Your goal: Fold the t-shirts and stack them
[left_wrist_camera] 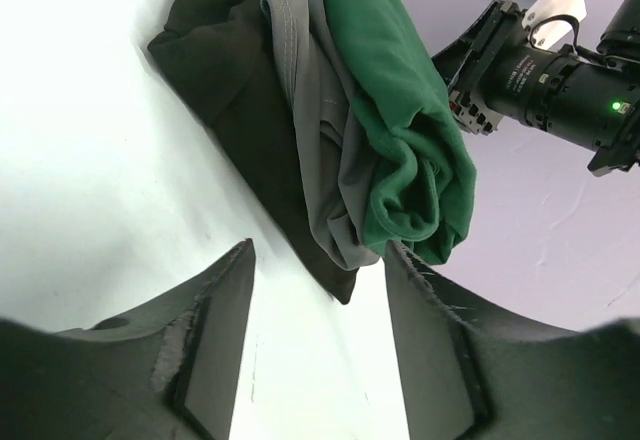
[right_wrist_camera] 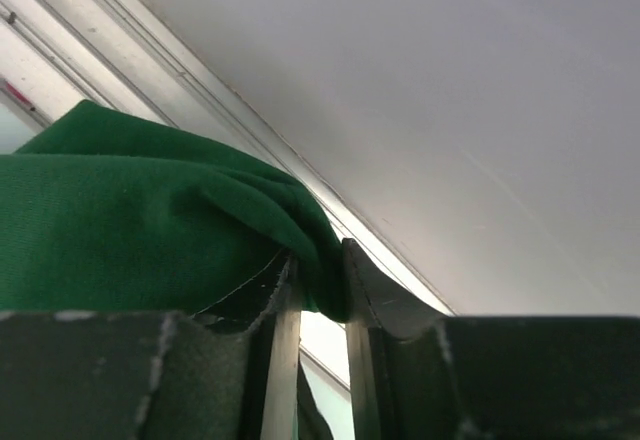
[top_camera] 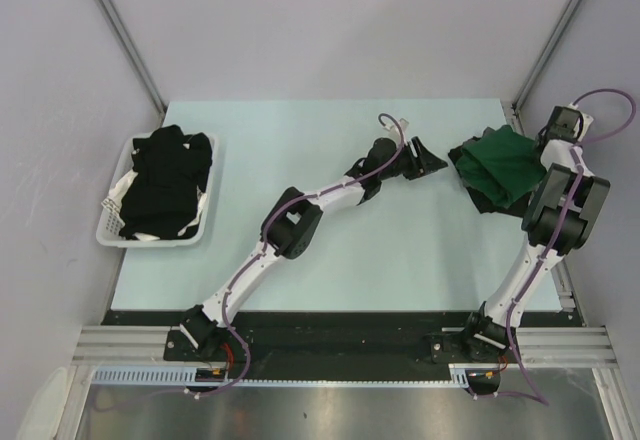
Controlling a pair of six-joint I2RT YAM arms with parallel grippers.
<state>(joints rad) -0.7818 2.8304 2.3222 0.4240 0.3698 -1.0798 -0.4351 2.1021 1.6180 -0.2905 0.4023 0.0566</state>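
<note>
Pale tabletop (top_camera: 330,250): carries everything, with both my arms reaching across it.
White basket (top_camera: 112,230): at the left edge, black t-shirts (top_camera: 165,185) heaped inside.
Stack (top_camera: 495,170): on the right side; green t-shirt (left_wrist_camera: 400,110) on top, grey t-shirt (left_wrist_camera: 320,140) under it, black t-shirt (left_wrist_camera: 230,80) lowest.
My left fingers (left_wrist_camera: 215,330): apart, empty, just beside the stack.
My right fingers (right_wrist_camera: 375,300): nearly together, pinching a green fold.

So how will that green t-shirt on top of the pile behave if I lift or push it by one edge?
Likely floppy: the green t-shirt sags in soft rolled folds, so lifting one edge would probably undo the fold. Probably light, being thin cloth. A push may drag the grey t-shirt beneath it along.
</note>
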